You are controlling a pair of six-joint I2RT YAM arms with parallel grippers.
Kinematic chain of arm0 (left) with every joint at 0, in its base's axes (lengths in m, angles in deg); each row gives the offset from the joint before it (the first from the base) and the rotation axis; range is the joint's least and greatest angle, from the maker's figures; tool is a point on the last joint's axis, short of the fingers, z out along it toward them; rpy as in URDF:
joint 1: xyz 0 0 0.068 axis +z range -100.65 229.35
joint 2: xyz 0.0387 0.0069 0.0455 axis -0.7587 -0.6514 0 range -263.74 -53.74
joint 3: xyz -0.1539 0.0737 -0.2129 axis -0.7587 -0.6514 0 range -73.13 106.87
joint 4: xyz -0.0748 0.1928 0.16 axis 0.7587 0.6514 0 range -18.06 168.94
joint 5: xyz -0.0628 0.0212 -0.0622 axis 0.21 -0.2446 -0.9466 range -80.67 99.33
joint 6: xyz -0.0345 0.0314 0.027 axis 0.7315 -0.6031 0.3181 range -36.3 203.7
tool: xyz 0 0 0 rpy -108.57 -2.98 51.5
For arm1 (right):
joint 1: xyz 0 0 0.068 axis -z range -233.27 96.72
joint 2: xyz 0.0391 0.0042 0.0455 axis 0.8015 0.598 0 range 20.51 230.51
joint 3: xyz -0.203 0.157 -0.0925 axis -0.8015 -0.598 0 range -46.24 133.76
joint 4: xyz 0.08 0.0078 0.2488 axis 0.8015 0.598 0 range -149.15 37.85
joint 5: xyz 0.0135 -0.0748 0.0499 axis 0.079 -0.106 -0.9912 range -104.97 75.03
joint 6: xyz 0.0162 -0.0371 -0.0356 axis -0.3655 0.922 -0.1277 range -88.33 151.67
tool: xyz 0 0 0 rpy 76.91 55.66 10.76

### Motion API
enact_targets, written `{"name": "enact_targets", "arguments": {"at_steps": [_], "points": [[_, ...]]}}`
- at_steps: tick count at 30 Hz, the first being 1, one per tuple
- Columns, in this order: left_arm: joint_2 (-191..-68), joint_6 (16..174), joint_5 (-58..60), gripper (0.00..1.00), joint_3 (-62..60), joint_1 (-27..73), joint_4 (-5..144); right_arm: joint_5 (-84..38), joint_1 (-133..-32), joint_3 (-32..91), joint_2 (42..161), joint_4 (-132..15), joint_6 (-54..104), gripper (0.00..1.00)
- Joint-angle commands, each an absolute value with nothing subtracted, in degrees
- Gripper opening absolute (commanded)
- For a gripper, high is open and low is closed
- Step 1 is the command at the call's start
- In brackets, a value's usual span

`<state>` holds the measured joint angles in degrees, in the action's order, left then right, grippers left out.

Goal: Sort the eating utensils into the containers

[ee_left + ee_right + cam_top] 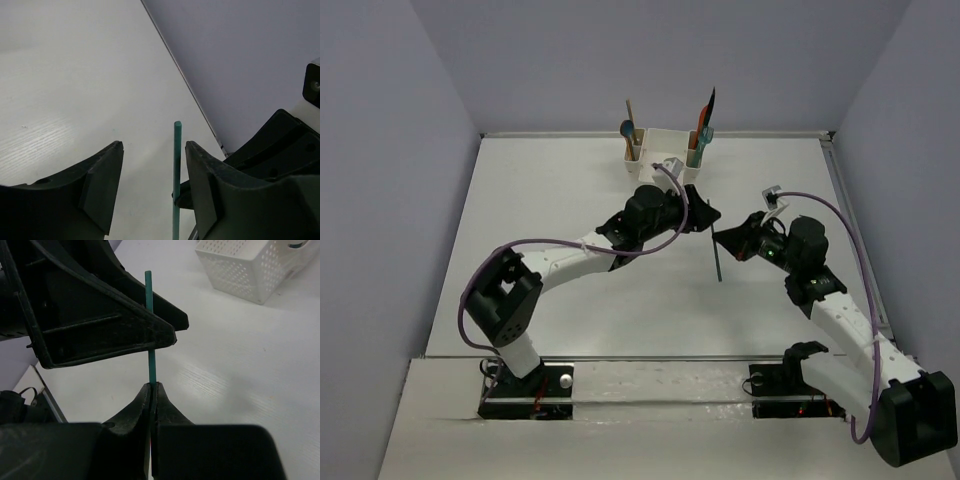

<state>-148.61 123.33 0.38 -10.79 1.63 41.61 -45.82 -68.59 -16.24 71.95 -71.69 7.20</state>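
My right gripper [727,240] [154,386] is shut on a thin teal chopstick [148,315] and holds it above the table. The stick also shows in the top view [717,262] and in the left wrist view [177,165]. My left gripper [706,216] [154,152] is open, and the free end of the chopstick stands between its jaws, close to the right finger [202,180]. The white perforated caddy [665,150] [250,267] stands at the far edge. Its side compartments hold several utensils: a teal spoon [628,128] on the left and orange, teal and dark ones [704,122] on the right.
The table's raised right edge [850,220] meets the grey wall just right of my right arm. The caddy's big middle bin [663,137] is behind my left gripper. Both arms meet over the table's middle.
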Motion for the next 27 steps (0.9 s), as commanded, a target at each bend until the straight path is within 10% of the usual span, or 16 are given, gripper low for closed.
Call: {"name": "enact_targets", "arguments": {"at_steps": [1, 8, 13, 18, 27], "points": [[-148.7, 123.1, -0.3, 0.48, -6.9, 0.7, 39.1, -47.7, -69.2, -16.3, 71.5, -75.7, 6.6, 0.00], [-149.6, 123.1, -0.1, 0.03, -6.2, 0.2, 38.9, -46.7, -69.2, -16.4, 71.8, -75.5, 6.4, 0.00], [-148.4, 121.5, 2.0, 0.00, -5.9, 0.2, 40.9, -45.4, -69.2, -16.3, 71.3, -74.4, 6.3, 0.00], [-146.7, 119.0, 4.8, 0.00, -5.2, 1.9, 43.4, -44.6, -69.2, -15.8, 69.6, -73.0, 5.1, 0.41], [-143.8, 116.8, 8.2, 0.00, -2.0, 10.8, 46.8, -41.9, -69.2, -14.9, 63.4, -67.9, 3.5, 0.81]]}}
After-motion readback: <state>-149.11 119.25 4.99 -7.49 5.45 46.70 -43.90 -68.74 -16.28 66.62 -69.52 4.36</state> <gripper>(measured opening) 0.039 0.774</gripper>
